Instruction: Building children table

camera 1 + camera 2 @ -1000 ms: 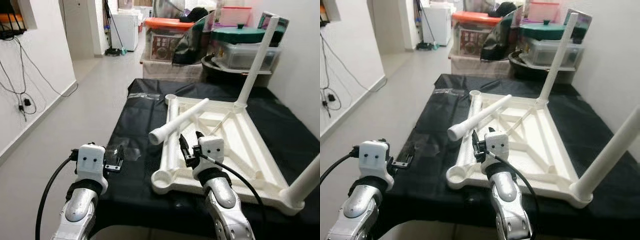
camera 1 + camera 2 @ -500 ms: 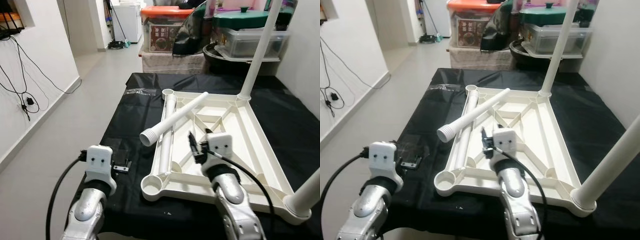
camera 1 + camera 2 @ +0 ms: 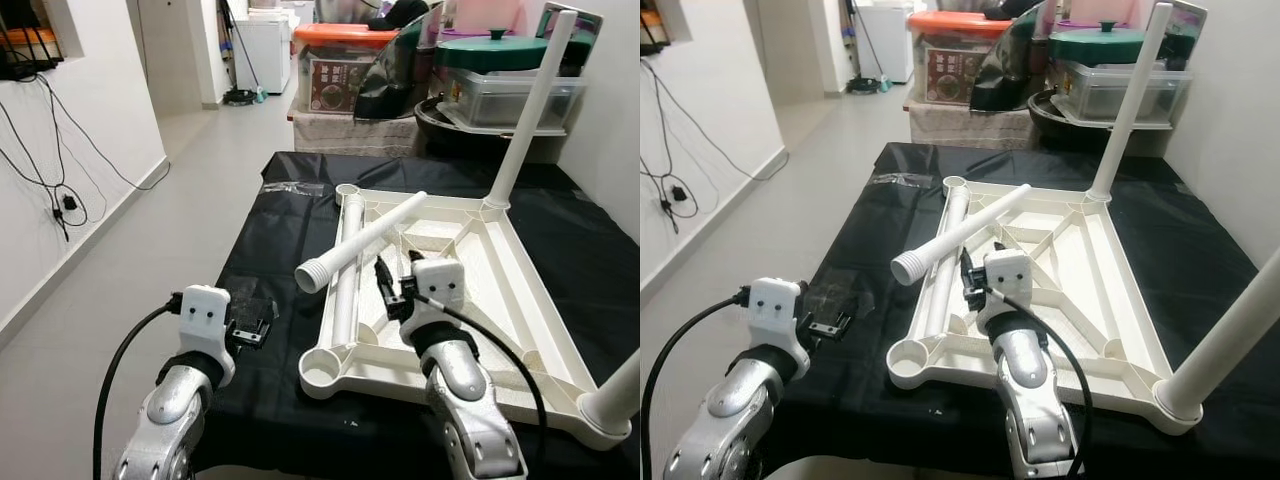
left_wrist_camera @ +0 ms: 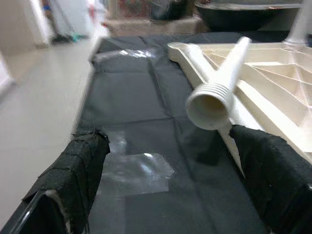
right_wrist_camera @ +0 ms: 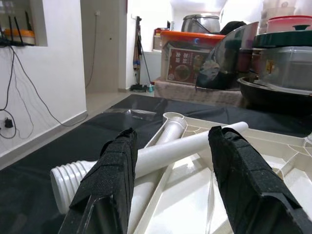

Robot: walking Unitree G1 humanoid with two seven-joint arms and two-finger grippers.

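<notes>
Grey floor (image 3: pixel 150 240) (white walls (image 3: pixel 90 120))

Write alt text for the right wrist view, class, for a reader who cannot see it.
Open black jaws of the right gripper frame a loose white table leg with a threaded end, which lies slanted across an upturned white tabletop on black sheeting. Storage boxes stand behind.

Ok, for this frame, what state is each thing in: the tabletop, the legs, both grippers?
Tabletop: upside down on the black sheet.
Far leg: upright in its corner socket.
Near right leg: standing in its socket.
Loose leg: lying across the frame, threaded end overhanging.
Lying leg: flat along the left edge.
Right gripper: open, just short of the loose leg.
Left gripper: open, empty.
</notes>
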